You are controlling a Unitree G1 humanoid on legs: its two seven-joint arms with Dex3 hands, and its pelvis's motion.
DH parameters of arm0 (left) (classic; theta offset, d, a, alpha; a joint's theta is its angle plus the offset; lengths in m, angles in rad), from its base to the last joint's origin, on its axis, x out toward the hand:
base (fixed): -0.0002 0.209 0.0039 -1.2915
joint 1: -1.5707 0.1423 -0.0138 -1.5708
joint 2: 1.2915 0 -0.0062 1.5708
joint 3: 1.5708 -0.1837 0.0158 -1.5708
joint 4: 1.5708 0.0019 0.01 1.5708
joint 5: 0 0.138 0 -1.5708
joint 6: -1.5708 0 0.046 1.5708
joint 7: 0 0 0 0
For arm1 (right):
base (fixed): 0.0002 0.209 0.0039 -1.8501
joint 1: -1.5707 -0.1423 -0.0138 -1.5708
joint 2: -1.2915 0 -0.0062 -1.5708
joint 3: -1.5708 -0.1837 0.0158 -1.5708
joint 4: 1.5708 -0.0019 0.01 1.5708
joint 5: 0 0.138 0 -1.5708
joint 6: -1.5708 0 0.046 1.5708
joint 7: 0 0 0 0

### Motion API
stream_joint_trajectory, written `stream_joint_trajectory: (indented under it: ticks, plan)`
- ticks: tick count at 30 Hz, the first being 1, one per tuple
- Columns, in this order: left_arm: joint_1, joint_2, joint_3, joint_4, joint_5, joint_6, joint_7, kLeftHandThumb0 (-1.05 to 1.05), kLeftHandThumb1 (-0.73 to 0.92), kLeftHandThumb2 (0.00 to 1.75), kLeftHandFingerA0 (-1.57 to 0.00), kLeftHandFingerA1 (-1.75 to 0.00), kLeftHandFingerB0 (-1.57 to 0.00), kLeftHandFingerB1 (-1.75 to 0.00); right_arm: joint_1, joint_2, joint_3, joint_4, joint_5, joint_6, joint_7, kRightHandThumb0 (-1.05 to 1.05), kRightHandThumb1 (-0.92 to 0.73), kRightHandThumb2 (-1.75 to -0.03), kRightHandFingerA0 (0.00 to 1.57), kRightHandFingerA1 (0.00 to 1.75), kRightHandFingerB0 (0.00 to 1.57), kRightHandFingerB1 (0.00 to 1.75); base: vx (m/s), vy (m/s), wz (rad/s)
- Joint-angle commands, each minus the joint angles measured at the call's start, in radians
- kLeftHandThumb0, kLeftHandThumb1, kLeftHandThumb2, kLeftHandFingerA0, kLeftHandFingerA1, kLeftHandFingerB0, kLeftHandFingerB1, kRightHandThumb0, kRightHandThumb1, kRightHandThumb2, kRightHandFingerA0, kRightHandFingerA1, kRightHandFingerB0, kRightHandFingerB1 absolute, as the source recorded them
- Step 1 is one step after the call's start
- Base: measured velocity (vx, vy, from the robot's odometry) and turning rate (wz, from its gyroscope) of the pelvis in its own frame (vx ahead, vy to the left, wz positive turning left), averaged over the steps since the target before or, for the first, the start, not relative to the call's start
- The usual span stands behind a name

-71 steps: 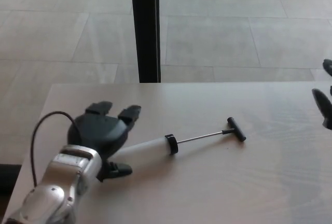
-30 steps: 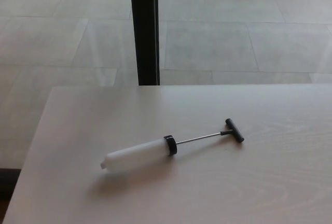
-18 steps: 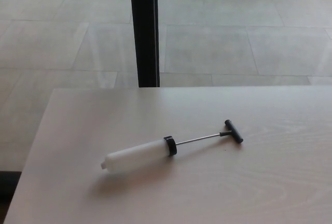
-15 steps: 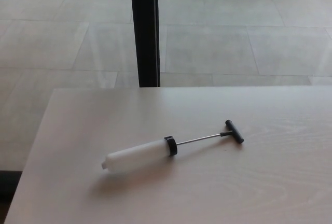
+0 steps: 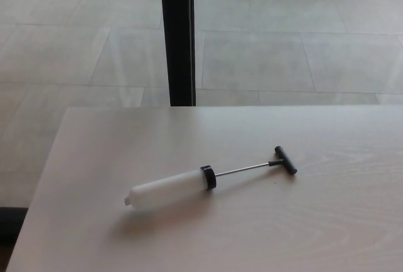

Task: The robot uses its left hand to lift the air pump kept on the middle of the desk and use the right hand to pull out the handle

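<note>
Now both hands have withdrawn from view, so their state cannot be told, leaving the air pump [image 5: 171, 188] lying mid-tabletop [image 5: 327, 228] with its T-handle [image 5: 285, 160] already drawn out, which suggests the task is done.
</note>
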Motion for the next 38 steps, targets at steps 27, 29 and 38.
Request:
stream_joint_trajectory:
  ticks: [27,29,38]
  plan:
    - [0.041,0.052,-0.153,0.039,-0.245,-0.070,0.068,-0.56,0.54,0.89,-0.51,-0.80,-0.19,-0.56,0.148,0.052,0.125,-0.162,0.167,-0.018,-0.032,-0.71,-0.60,-0.92,0.49,0.63,0.17,0.45,0.00,0.000,0.00]
    - [0.036,0.047,-0.147,0.039,-0.266,-0.069,0.064,-0.49,0.72,0.60,-0.44,-0.89,-0.18,-0.55,0.134,0.044,0.131,-0.148,0.176,-0.018,-0.030,-0.71,-0.59,-0.92,0.49,0.63,0.17,0.45,0.00,0.000,0.00]
    - [0.058,0.052,-0.201,0.042,-0.266,-0.079,0.080,-0.52,0.71,0.61,-0.53,-0.91,-0.07,-0.46,0.160,0.038,0.143,-0.161,0.198,-0.010,-0.019,-0.66,-0.73,-0.62,0.49,0.54,0.20,0.32,0.00,0.000,0.00]
